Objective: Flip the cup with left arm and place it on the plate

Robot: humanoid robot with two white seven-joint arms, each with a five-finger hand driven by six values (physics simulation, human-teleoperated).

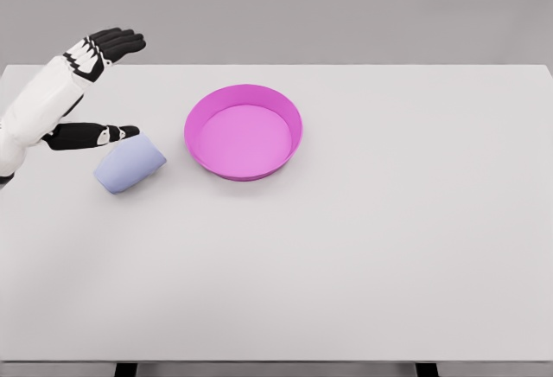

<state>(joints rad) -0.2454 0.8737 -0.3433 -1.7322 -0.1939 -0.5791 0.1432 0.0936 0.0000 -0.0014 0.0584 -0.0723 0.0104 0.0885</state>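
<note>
Entering frame: left arm, from the left edge, white forearm angled up and to the right over the table's far-left area.
Left hand pose: palm facing right, held wide; upper fingers extended together toward the table's far edge, thumb extended rightward lower down.
Finger state: spread apart, not curled, nothing enclosed between fingers and thumb.
Contact: thumb tip lies at the upper-left edge of the cup; true contact cannot be told. Upper fingers are well apart from the cup.
Cup: pale lavender, lying on its side on the table, tilted diagonally, one end toward the lower left, the other toward the upper right.
Cup location: left of the plate, near but not touching it.
Plate: magenta, round, raised rim, resting flat on the table left of centre, nothing inside.
Table: white, flat, fills most of the view.
Right arm: out of view.
</note>
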